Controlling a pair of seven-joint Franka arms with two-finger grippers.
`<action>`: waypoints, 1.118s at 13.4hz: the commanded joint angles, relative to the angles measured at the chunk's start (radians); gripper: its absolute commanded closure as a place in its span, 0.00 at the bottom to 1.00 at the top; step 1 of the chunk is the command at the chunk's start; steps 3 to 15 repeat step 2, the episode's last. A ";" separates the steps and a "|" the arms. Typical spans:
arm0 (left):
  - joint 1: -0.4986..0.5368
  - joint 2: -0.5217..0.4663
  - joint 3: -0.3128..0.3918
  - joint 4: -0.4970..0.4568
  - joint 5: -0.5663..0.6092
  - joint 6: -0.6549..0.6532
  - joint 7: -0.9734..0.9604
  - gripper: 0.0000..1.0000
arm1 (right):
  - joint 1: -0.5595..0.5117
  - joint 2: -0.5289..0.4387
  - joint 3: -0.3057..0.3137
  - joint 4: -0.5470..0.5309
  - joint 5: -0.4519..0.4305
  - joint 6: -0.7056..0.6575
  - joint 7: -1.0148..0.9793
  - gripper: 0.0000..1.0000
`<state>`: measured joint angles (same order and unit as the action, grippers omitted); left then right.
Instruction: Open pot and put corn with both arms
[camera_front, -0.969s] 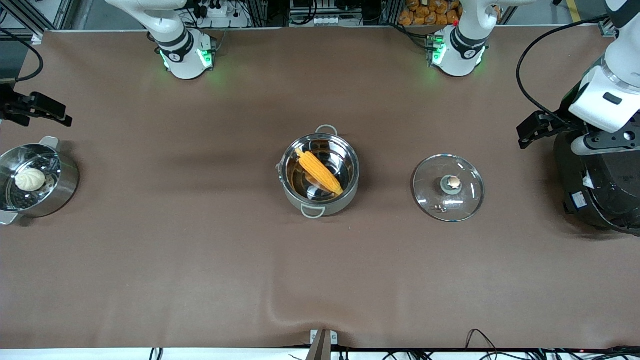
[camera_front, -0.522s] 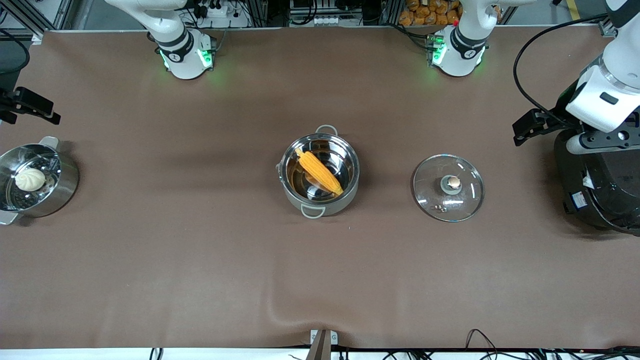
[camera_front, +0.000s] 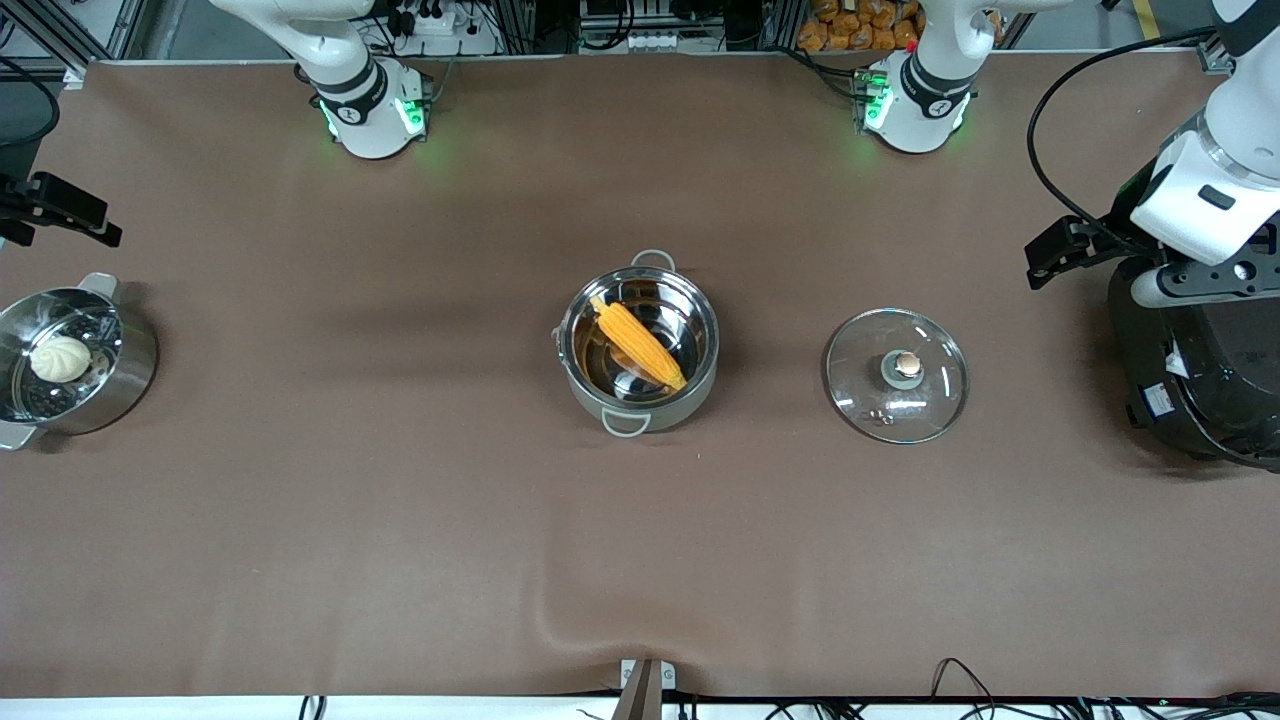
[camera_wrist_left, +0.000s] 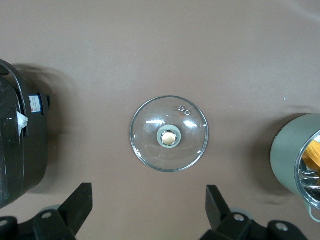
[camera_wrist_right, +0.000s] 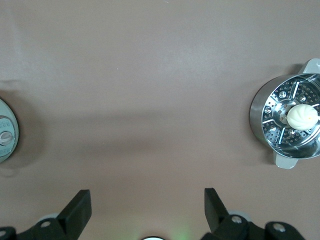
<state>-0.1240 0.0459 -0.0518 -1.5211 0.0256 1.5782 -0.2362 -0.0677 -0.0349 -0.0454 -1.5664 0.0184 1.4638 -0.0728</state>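
Your pot (camera_front: 640, 350) stood uncovered at the middle of the tabletop (camera_front: 400, 520), with the corn (camera_front: 637, 341) lying slantwise inside it, its thick end toward the robots' bases and its tip resting low against the wall nearer the front camera. The glass lid (camera_front: 897, 374) lay flat on the tabletop beside the pot, toward the left arm's end, knob (camera_front: 907, 364) up and apart from the pot.

Your left hand (camera_wrist_left: 149, 212) was up in the air at its own end of the tabletop, beside the black rice cooker (camera_front: 1195, 370), fingers spread wide with nothing between them; its wrist view looked down on the lid and caught an edge of the pot. Your right hand (camera_wrist_right: 147, 212) hung high at the other end, over the tabletop near the steamer pot (camera_front: 70, 362), which held a white bun (camera_front: 60, 357). Its fingers were also spread wide and held nothing. Neither hand touched the pot, the corn or the lid.
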 joint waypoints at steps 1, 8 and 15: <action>0.012 -0.015 -0.010 -0.004 -0.012 -0.024 0.026 0.00 | -0.012 -0.005 0.007 0.005 0.017 -0.013 -0.013 0.00; 0.012 -0.015 -0.010 -0.004 -0.012 -0.029 0.026 0.00 | -0.012 -0.003 0.007 0.005 0.017 -0.013 -0.013 0.00; 0.012 -0.015 -0.010 -0.004 -0.012 -0.029 0.026 0.00 | -0.012 -0.003 0.007 0.005 0.017 -0.013 -0.013 0.00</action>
